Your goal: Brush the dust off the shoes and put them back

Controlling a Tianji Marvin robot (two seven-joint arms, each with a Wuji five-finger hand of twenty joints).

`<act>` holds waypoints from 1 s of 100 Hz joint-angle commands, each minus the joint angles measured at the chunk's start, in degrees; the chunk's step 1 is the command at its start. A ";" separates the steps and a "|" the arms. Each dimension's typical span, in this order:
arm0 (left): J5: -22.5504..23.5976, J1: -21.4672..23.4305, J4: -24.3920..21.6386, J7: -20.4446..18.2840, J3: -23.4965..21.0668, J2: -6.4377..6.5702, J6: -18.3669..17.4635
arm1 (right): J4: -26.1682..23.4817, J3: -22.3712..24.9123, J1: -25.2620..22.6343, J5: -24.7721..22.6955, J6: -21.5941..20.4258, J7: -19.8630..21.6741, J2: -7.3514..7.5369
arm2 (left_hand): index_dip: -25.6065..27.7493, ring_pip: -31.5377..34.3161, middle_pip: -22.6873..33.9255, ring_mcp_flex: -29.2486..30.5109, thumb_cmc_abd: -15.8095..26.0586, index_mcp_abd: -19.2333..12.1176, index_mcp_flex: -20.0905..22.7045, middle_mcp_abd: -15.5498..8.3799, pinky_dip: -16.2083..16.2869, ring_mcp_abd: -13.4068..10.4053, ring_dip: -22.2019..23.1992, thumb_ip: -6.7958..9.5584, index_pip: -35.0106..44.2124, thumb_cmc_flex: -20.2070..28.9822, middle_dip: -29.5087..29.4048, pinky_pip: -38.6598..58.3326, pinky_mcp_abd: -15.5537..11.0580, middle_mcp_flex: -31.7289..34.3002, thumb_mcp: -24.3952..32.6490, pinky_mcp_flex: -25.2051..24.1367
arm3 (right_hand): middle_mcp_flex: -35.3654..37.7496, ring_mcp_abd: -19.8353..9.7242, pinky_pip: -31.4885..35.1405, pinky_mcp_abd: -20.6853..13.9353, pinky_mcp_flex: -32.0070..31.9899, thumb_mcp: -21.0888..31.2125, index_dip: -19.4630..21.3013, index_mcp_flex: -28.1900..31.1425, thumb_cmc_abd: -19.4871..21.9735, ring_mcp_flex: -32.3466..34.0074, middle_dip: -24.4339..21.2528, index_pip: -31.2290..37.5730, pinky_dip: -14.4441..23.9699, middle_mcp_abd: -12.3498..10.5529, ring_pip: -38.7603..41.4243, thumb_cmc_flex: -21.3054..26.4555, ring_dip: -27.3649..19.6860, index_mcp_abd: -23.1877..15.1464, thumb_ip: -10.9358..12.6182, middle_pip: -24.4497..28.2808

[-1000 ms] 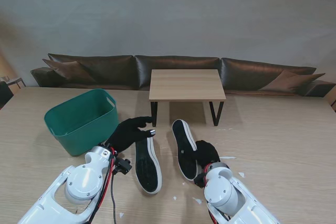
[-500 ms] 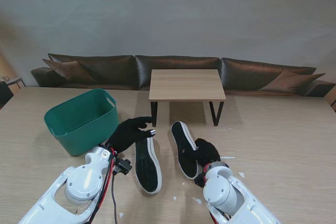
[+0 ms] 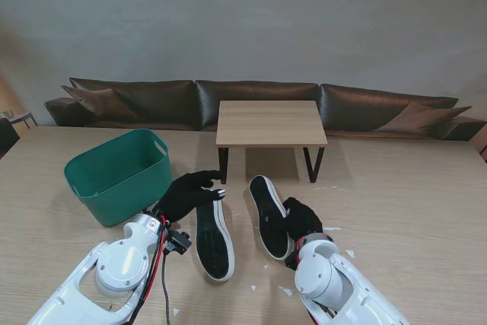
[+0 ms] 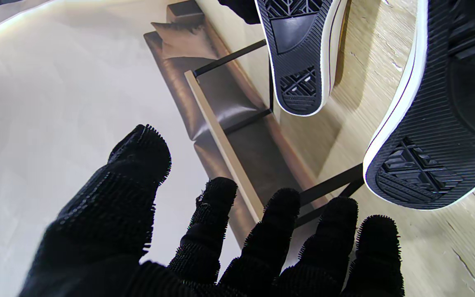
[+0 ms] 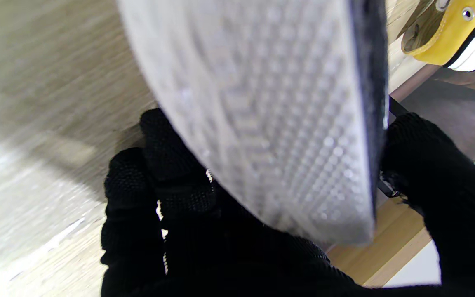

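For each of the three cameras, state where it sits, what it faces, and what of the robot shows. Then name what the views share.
Stand view: above the shoulders, looking down at both sole-up shoes, green basket, both arms.
Left wrist: looks along the open left hand toward the left shoe.
Right wrist: close against the right shoe, held by the right hand.
Shared: right shoe, small wooden table.

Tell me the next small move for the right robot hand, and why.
Probably shift the right shoe slightly away from the left robot hand. The right robot hand is already closed around that shoe's near end, sole up, while the left robot hand is open with fingers spread, hovering over the heel of the left shoe. Its bristly fingers look ready for brushing.
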 commanded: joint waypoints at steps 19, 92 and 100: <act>-0.38 -0.07 0.32 -1.51 -0.06 -0.17 -0.49 | -0.85 -0.10 0.35 -0.81 0.95 0.98 0.15 | 0.41 -0.61 0.09 -1.21 2.10 -1.77 1.40 -0.89 0.56 -0.53 0.76 1.37 0.14 1.35 0.68 -1.63 -2.26 0.58 -1.32 -0.76 | -2.67 2.12 -1.09 0.37 -3.86 -2.60 -3.44 -5.30 1.80 -1.67 -1.75 -2.03 -0.04 -1.68 -1.01 -2.32 -0.27 -0.36 1.99 -1.83; -0.61 -0.19 0.64 -1.64 0.11 -0.18 -0.62 | -0.55 -1.31 2.89 -3.47 3.38 1.55 0.32 | 0.46 -0.61 0.30 -1.17 2.26 -1.87 1.59 -0.77 0.50 -0.37 0.73 1.40 0.23 1.45 0.92 -1.59 -2.26 1.25 -1.81 -0.70 | -2.74 1.99 -2.25 0.11 -4.26 -3.43 -8.01 -7.56 3.04 -1.13 -3.26 -0.60 -0.50 -1.67 0.35 -2.49 0.11 -2.44 2.36 -3.61; -0.59 -0.20 0.65 -1.73 0.10 -0.15 -0.63 | -0.42 -1.46 3.22 -3.85 3.77 1.69 0.35 | 0.47 -0.62 0.37 -1.19 2.34 -1.79 1.59 -0.76 0.51 -0.29 0.73 1.40 0.23 1.41 1.02 -1.57 -2.22 1.38 -1.87 -0.68 | -2.92 1.88 -2.44 0.06 -4.43 -3.50 -8.25 -7.51 3.12 -1.32 -3.27 -0.34 -0.57 -1.68 0.08 -2.46 -0.02 -2.62 2.43 -3.62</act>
